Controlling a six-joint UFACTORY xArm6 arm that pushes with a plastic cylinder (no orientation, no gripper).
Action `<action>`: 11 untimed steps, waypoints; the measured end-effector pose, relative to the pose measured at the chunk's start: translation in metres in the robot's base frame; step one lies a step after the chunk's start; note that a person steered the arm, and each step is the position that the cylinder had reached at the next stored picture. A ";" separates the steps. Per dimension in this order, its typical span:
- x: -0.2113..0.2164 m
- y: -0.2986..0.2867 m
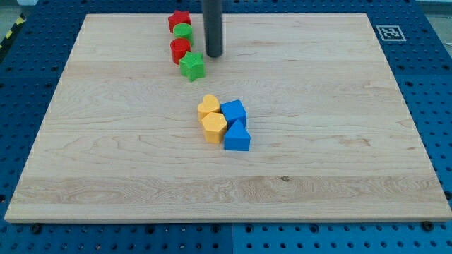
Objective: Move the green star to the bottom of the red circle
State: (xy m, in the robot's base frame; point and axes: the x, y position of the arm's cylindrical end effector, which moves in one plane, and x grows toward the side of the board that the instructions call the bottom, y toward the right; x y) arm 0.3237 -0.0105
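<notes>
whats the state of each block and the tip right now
my tip: down at the board, just to the view's right of the red circle, above the green star
green star: flat, touching the red circle's bottom side
red circle: flat, between green circle and green star
green circle: flat, below red star
red star: flat, top of column
yellow blocks: two, clustered
blue blocks: two, beside the yellows

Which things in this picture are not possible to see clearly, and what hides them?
- Camera view: the rod above my tip is cut off by the view's top edge.
- Whether my tip touches the green star: too close to tell.
- The blue block is partly hidden by the blue triangle; its shape is unclear.
</notes>
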 end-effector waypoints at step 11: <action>0.066 -0.047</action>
